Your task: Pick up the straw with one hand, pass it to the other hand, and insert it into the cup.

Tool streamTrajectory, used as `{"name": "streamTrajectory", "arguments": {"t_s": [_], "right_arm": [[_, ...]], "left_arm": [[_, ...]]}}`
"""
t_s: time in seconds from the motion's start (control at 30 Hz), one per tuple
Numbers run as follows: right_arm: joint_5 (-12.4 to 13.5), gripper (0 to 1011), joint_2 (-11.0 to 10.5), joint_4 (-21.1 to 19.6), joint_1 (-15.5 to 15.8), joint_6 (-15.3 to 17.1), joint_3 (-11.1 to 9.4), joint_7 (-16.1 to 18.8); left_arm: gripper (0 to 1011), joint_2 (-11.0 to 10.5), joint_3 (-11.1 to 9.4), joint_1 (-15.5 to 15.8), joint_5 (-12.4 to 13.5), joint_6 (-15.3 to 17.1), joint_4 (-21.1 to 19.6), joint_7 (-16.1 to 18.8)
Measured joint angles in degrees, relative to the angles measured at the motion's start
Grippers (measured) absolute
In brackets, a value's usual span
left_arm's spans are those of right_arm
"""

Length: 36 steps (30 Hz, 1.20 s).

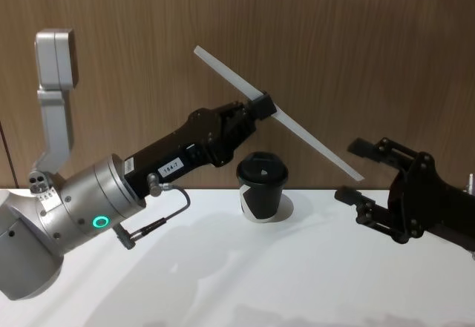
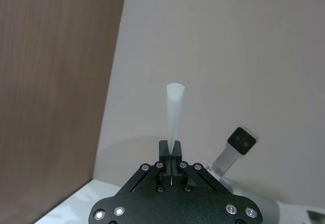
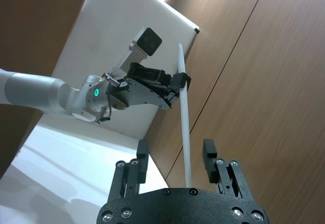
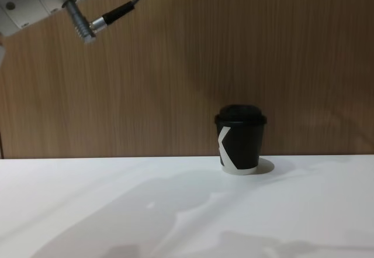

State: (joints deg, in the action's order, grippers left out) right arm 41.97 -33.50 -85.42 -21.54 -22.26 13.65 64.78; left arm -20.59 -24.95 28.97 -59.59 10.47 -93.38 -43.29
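Observation:
The white straw hangs slanted in the air above the black lidded cup, which stands on the white table near the wooden wall. My left gripper, on the big silver arm with the green ring, is shut on the straw near its middle. In the left wrist view the straw sticks out from between the shut fingers of the left gripper. My right gripper is open at the right, its fingers either side of the straw's lower end. In the right wrist view the straw runs between the spread fingers of the right gripper without touching them.
The white table has free room in front of the cup. A wooden wall stands close behind it. The left arm's cable plug hangs at the upper left of the chest view.

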Motion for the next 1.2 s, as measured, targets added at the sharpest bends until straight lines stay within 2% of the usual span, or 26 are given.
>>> {"name": "streamTrajectory", "arguments": {"t_s": [0.17, 0.43, 0.73, 0.83, 1.2], "right_arm": [[0.0, 799, 0.0, 0.0, 0.0, 0.0, 0.0, 0.0], [0.0, 1001, 0.0, 0.0, 0.0, 0.0, 0.0, 0.0], [0.0, 1001, 0.0, 0.0, 0.0, 0.0, 0.0, 0.0], [0.0, 1001, 0.0, 0.0, 0.0, 0.0, 0.0, 0.0], [0.0, 1001, 0.0, 0.0, 0.0, 0.0, 0.0, 0.0]], "left_arm": [[10, -0.3, -0.2, -0.1, 1.8, -1.4, -0.5, 1.6], [8, -1.0, -0.8, -0.1, 6.5, -4.0, -1.8, 5.9], [8, -1.9, -1.7, 0.4, 12.8, -5.6, -3.2, 12.3], [8, -2.0, -1.9, 0.5, 14.3, -5.6, -3.5, 13.9], [8, -2.3, -3.2, 1.6, 22.9, -4.9, -4.3, 22.4]]}}
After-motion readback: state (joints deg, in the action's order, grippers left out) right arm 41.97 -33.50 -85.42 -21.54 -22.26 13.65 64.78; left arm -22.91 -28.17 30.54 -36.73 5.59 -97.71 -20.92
